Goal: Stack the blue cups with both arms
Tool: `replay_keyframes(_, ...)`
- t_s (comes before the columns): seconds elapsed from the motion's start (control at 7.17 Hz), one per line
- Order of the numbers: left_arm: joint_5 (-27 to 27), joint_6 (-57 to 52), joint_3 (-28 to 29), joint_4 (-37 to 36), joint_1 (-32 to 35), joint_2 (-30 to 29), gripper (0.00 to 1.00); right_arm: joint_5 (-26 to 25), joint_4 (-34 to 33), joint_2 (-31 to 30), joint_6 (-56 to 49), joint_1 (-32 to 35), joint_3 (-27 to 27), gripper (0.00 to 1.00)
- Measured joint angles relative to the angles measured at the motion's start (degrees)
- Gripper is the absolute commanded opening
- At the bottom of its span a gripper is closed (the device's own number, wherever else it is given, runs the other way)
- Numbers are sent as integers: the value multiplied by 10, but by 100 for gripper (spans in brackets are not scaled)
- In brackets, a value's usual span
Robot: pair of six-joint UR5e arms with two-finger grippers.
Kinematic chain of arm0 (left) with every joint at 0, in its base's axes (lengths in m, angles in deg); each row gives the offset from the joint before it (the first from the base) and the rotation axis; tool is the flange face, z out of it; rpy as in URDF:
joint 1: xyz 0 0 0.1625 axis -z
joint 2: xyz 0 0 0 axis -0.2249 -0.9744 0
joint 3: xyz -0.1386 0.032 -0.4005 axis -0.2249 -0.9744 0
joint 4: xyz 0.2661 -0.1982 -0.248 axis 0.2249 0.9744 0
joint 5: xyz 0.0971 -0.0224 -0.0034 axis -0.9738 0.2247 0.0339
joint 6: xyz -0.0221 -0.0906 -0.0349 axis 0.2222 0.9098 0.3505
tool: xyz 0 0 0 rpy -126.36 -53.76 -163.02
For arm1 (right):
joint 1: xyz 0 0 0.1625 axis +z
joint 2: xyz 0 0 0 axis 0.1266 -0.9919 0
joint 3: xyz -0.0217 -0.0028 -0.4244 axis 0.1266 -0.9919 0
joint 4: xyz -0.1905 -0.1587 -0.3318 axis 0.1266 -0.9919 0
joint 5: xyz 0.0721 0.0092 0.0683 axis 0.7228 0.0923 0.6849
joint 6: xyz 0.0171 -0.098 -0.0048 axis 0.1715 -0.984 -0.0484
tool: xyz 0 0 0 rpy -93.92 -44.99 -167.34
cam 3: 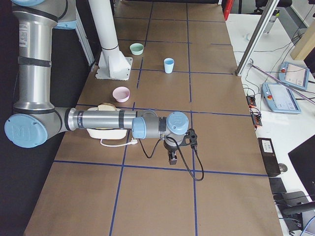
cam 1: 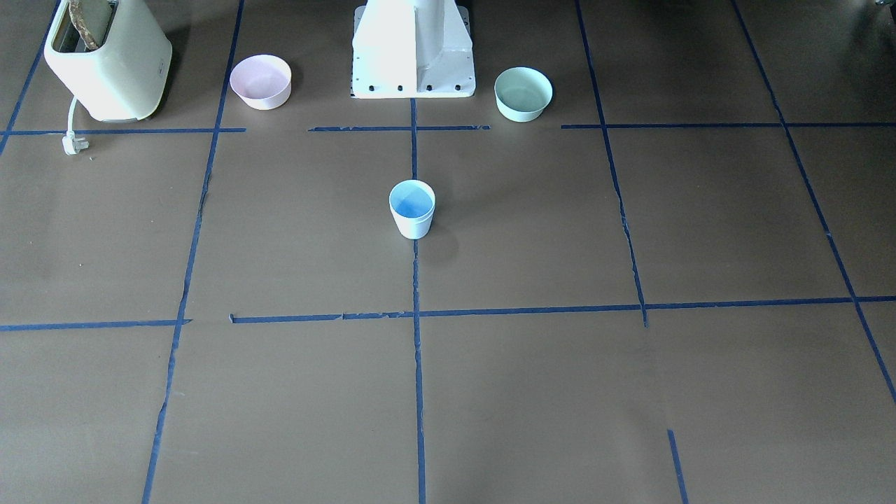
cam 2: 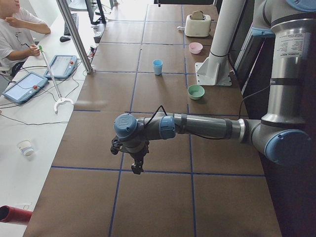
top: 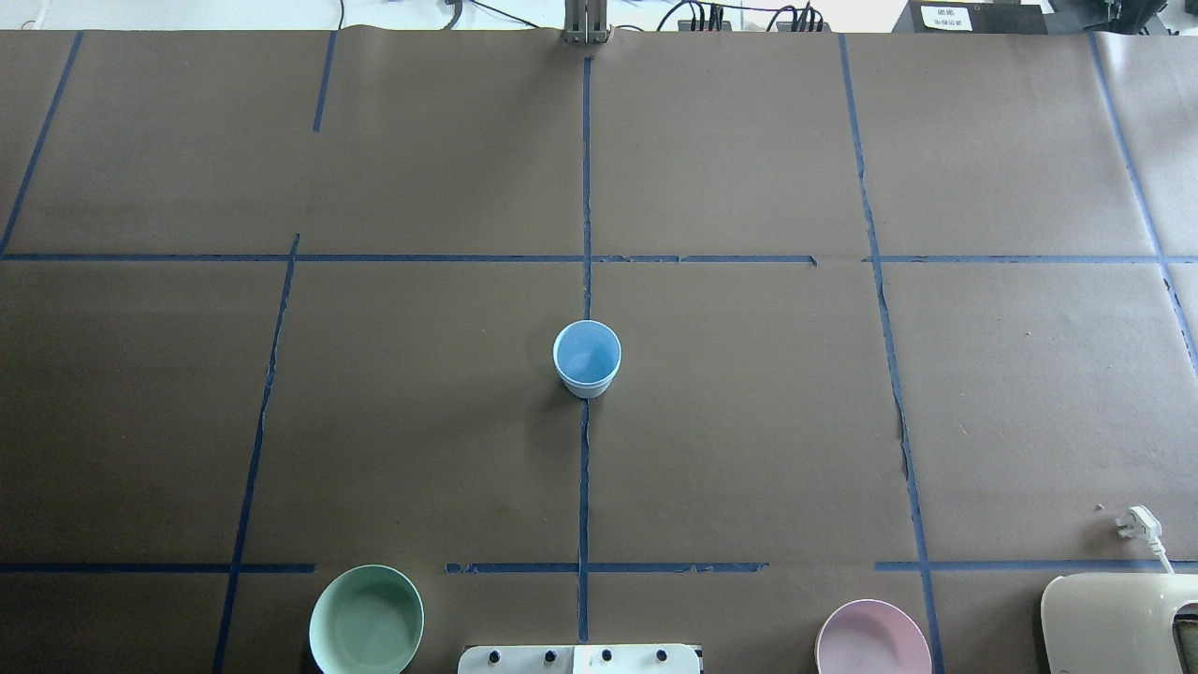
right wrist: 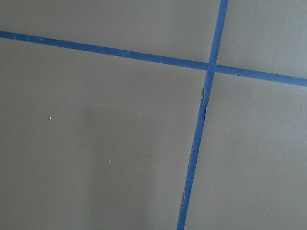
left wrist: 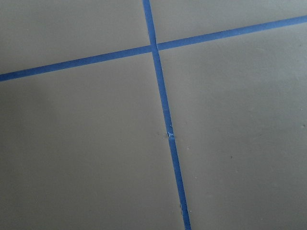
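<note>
One pale-blue cup (cam 1: 411,217) stands upright at the table's middle on the centre tape line, also in the overhead view (top: 587,360) and both side views (cam 2: 157,66) (cam 3: 169,65). Only one cup outline shows; I cannot tell whether a second is nested inside. My left gripper (cam 2: 137,165) hangs well above the table's left end, far from the cup. My right gripper (cam 3: 172,156) hangs well above the right end, also far away. Both show only in the side views, so I cannot tell if they are open or shut. The wrist views show only brown paper and blue tape.
A pink bowl (cam 1: 260,82) and a mint-green bowl (cam 1: 523,93) flank the white pedestal (cam 1: 413,49). A cream toaster (cam 1: 108,63) with its loose plug (cam 1: 72,145) stands beyond the pink bowl. An operator (cam 2: 15,29) sits at the far side.
</note>
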Motion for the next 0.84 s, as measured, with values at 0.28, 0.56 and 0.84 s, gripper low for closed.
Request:
replay_keyframes(0.28,0,1,2,1,0,1,100,0,1,-1,0,0,0,100)
replay_keyframes(0.56,0,34,-1,1,0,1,100,0,1,-1,0,0,1,100)
replay_keyframes(0.84,0,50,-3,1,0,1,100,0,1,-1,-1,0,1,100)
